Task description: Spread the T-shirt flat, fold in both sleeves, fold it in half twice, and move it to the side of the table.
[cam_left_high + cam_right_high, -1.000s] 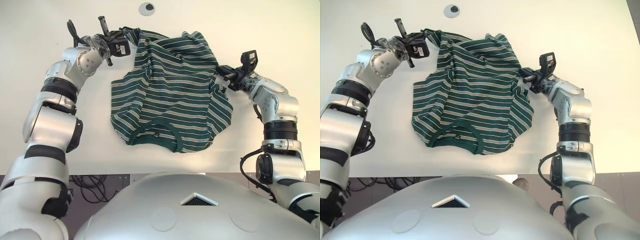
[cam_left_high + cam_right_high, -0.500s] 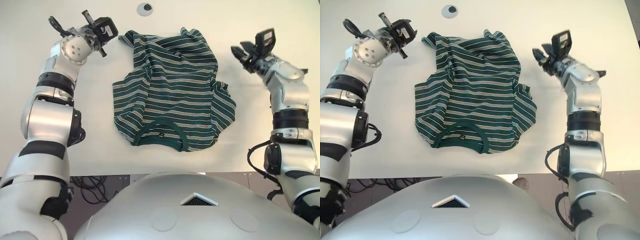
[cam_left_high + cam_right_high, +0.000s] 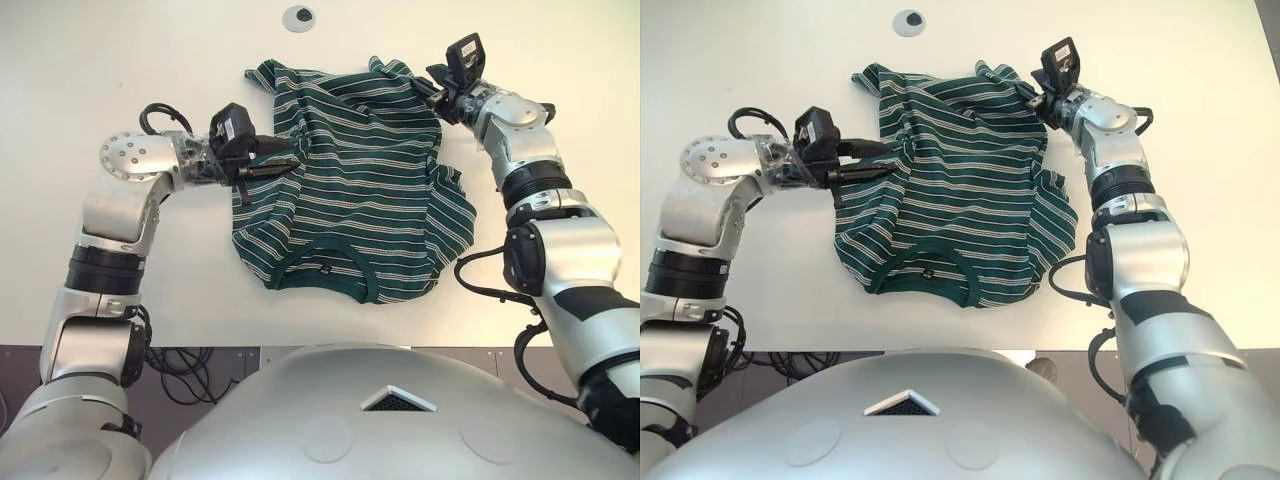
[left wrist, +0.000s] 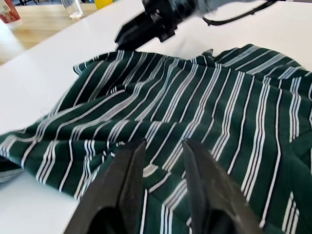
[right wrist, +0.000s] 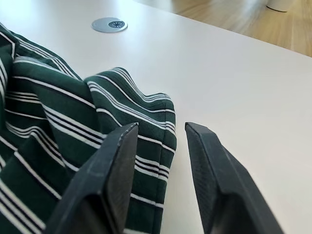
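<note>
Shirt (image 3: 350, 190): crumpled, frame centre. My left fingers (image 4: 127, 180): released, at its left edge. My right fingers (image 5: 114, 170): released, upper-right corner.

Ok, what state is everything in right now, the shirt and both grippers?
T-shirt: lying rumpled on the table, collar toward the robot, not yet flat, no fold made.
Left gripper: open, fingers low over the shirt's left edge.
Right gripper: open, at the shirt's far right corner, not closed on it.
Cable grommet: set in the table beyond the shirt.
</note>
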